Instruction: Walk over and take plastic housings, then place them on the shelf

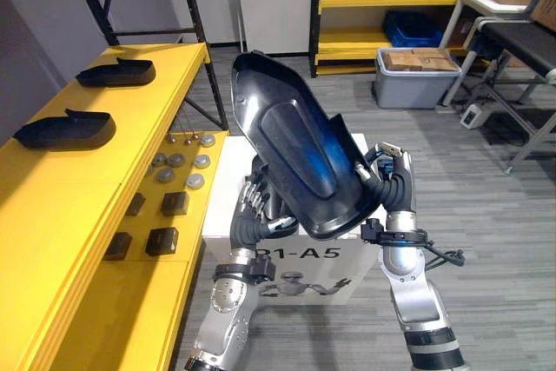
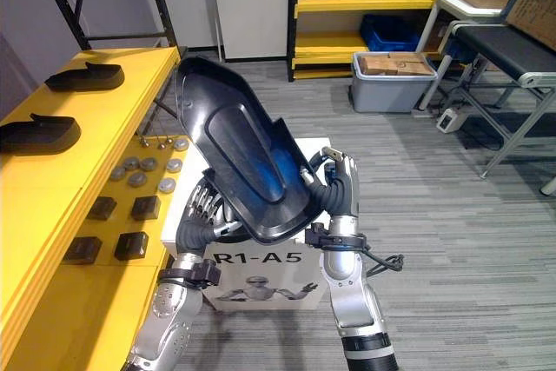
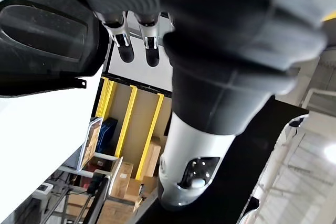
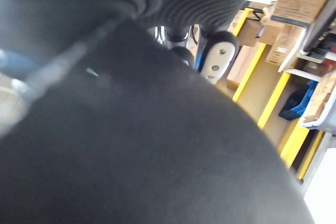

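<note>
Held housing: the big black plastic housing (image 1: 295, 141) is up in the air between both hands, tilted, its hollow inner face with a blue sheen turned toward the robot. It hangs just off the right edge of the yellow shelf (image 1: 78, 206), not touching it.

Left hand: the left hand (image 1: 258, 200) is tucked behind the housing's lower left side. In the wrist view its fingers (image 3: 122, 35) lie fairly straight against the dark shell, propping it rather than wrapping it.

Right hand: the right hand (image 1: 393, 175) is on the housing's lower right corner, on the side away from the yellow shelf, fingertips hooked over the rim and clamped on. In its wrist view the thumb (image 4: 218, 56) pokes past the black surface.

White box: a white box (image 1: 224, 197) stands on the floor just beside the yellow shelf, right under the held housing.

On the shelf, far end: one black housing (image 1: 117, 73) lies flat there.

On the shelf, nearer: a second black housing (image 1: 65, 130) also lies flat, apart from the first.

Shelf's right edge: a cluster of round grey parts (image 1: 178, 162), and nearer than those some small black blocks (image 1: 162, 241).

Across the floor: a grey bin (image 1: 415, 76) with cartons in it, well apart from the yellow shelf.
</note>
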### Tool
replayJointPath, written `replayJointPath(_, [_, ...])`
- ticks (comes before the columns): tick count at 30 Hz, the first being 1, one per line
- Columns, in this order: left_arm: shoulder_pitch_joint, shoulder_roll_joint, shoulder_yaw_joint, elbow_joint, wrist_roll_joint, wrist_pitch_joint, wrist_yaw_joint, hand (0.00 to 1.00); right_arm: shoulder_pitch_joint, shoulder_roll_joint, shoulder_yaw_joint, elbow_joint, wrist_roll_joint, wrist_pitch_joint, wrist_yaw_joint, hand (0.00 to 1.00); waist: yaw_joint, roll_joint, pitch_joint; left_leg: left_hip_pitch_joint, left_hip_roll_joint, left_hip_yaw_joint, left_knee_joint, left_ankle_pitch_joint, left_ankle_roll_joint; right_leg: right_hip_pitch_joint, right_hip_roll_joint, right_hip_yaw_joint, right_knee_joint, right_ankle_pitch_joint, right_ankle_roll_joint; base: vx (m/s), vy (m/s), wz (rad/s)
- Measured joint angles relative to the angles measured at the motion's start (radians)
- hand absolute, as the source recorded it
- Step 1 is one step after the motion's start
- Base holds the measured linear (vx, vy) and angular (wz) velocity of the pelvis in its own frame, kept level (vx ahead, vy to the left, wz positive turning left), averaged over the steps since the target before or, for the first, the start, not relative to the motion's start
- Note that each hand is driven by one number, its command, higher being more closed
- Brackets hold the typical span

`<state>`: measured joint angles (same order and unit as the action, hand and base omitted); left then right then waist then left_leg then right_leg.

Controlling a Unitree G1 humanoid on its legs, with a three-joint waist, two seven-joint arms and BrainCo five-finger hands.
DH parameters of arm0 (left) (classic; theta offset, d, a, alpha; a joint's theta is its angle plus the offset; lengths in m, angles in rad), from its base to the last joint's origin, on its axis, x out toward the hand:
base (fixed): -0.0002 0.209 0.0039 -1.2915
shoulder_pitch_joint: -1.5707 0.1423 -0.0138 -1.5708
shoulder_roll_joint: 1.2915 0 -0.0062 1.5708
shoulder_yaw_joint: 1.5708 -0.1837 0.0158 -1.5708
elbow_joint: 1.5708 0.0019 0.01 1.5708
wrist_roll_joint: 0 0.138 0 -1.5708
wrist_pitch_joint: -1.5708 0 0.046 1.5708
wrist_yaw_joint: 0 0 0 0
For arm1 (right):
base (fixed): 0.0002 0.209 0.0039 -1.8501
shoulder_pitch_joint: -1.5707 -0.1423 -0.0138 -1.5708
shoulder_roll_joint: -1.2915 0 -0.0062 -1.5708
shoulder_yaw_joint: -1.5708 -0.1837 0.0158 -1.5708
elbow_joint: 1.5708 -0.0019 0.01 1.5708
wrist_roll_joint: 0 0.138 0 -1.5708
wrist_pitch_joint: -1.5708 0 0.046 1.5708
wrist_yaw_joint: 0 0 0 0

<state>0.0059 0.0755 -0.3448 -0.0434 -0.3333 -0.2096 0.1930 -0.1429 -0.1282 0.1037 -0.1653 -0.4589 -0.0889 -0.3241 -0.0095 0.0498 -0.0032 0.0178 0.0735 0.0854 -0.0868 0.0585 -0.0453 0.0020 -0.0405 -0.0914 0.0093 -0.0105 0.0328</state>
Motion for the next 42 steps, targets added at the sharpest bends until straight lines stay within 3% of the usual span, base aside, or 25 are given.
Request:
replayJointPath(10, [-0.019, 0.064, -0.072, 0.067, -0.009, 0.034, 0.005, 0.0, 0.013, -0.106, 0.057, 0.038, -0.024, 0.001, -0.012, 1.0, 0.001, -0.006, -0.017, -0.007, 0.01, 0.002, 0.003, 0.0, 0.0, -0.004, 0.005, 0.002, -0.001, 0.003, -0.004, 0.0, 0.0, 0.0])
replayJointPath(15, [-0.019, 0.076, -0.079, 0.069, -0.039, 0.038, -0.005, 0.0, 0.017, -0.106, 0.056, 0.059, -0.042, 0.005, -0.021, 1.0, 0.003, -0.008, -0.017, -0.012, 0.013, -0.001, 0.006, 0.0, 0.0, -0.004, 0.008, 0.001, -0.001, 0.003, -0.005, 0.0, 0.0, 0.0])
replayJointPath(29, [0.014, 0.073, -0.07, 0.071, -0.196, 0.051, -0.16, 0.0, 0.017, -0.089, 0.037, 0.08, -0.045, 0.008, 0.011, 1.0, 0.024, -0.013, -0.018, -0.005, 0.012, -0.001, 0.001, 0.003, -0.004, -0.003, 0.013, 0.0, -0.001, 0.003, -0.005, 0.0, 0.0, 0.0])
replayJointPath(42, [0.053, 0.073, -0.048, 0.104, -0.225, 0.057, -0.184, 0.0, 0.016, -0.064, 0.052, 0.08, -0.05, 0.007, 0.032, 1.0, 0.024, -0.027, -0.02, -0.005, 0.012, -0.002, 0.001, 0.004, -0.005, -0.003, 0.013, 0.0, -0.001, 0.003, -0.005, 0.0, 0.0, 0.0])
